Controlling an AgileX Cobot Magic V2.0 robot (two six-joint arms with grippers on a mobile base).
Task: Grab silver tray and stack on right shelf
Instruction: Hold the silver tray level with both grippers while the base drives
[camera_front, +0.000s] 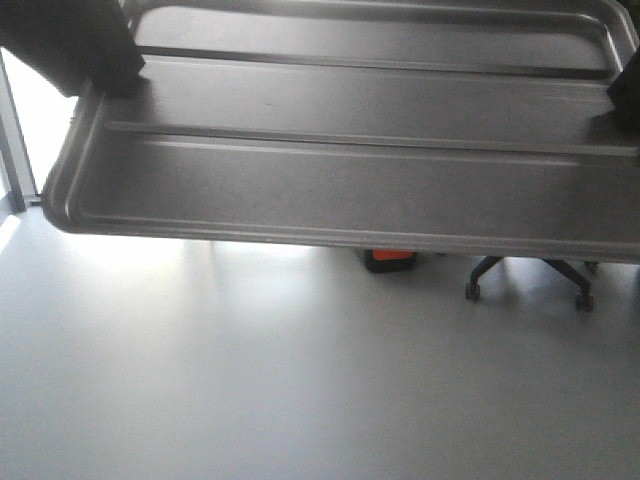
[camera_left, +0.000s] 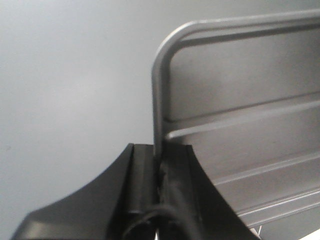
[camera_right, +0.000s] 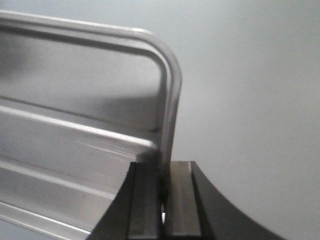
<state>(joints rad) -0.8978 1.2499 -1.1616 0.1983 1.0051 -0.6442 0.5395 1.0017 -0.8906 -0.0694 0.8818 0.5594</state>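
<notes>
The silver tray (camera_front: 340, 170) is held up in the air and fills the upper half of the front view, its two long ridges running across its base. My left gripper (camera_left: 159, 165) is shut on the tray's left short rim (camera_left: 159, 100). My right gripper (camera_right: 165, 175) is shut on the tray's right short rim (camera_right: 170, 110). In the front view the left gripper (camera_front: 70, 45) and the right gripper (camera_front: 625, 100) show as dark shapes at the tray's ends. The right shelf is out of view.
Below the tray lies a pale grey floor (camera_front: 300, 380). A red and black object (camera_front: 388, 260) and the black wheeled base of an office chair (camera_front: 530, 278) stand beyond the tray's near edge. A bright window strip (camera_front: 25, 130) is at the left.
</notes>
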